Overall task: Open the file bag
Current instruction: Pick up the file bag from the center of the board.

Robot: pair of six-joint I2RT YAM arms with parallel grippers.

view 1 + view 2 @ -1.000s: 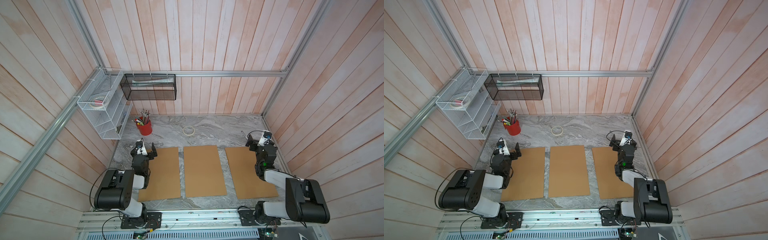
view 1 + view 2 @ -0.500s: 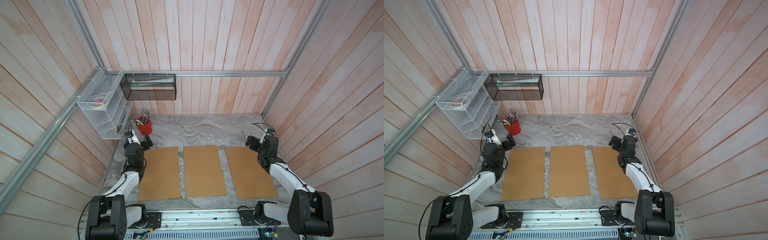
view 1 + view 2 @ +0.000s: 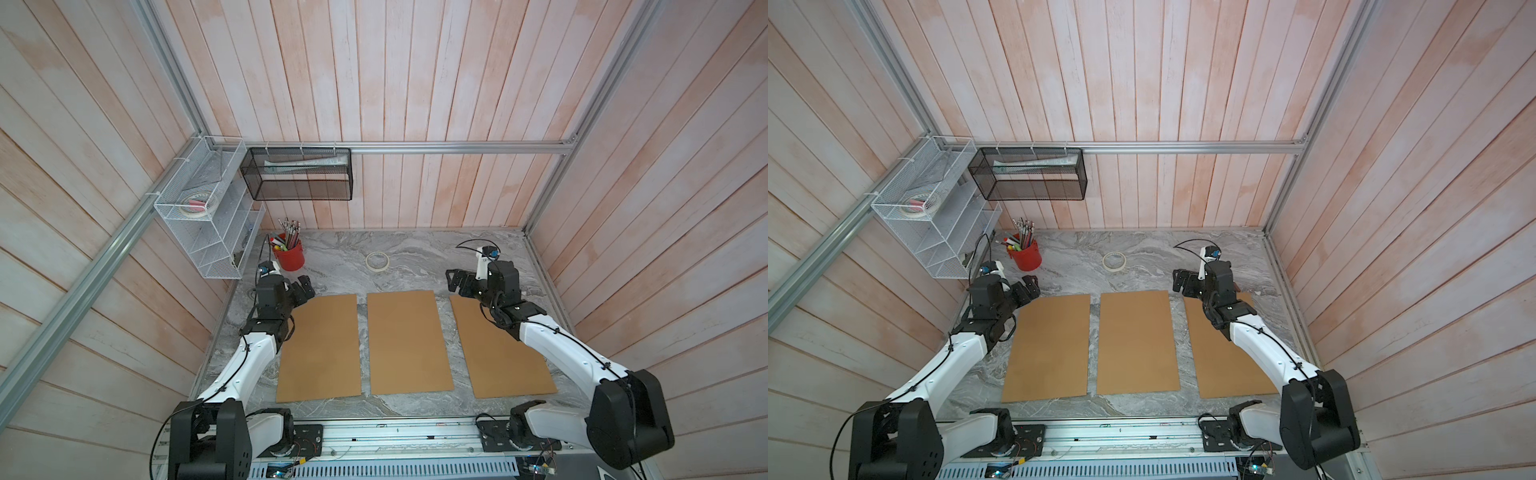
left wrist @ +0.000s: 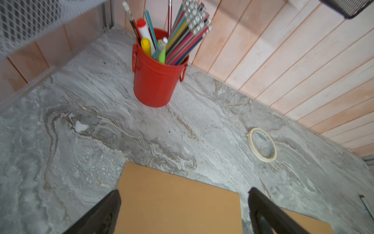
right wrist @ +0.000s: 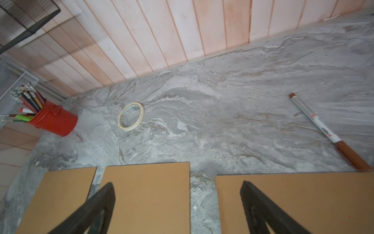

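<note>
Now both arms have swung out from their folded rest, so the left tool and the right tool hang over the far ends of the outer two of three brown sheets on the desk, jaws spread wide and empty: reach made, nothing gripped yet. Which thing is the file bag I cannot tell. The sheets below the tools look like plain boards, though a pale flat item lies in the black mesh basket high beyond the left tool. Just ahead of that tool a red bucket holds pens and pencils; the white wire rack beside it carries a tape roll in its top tray.
</note>
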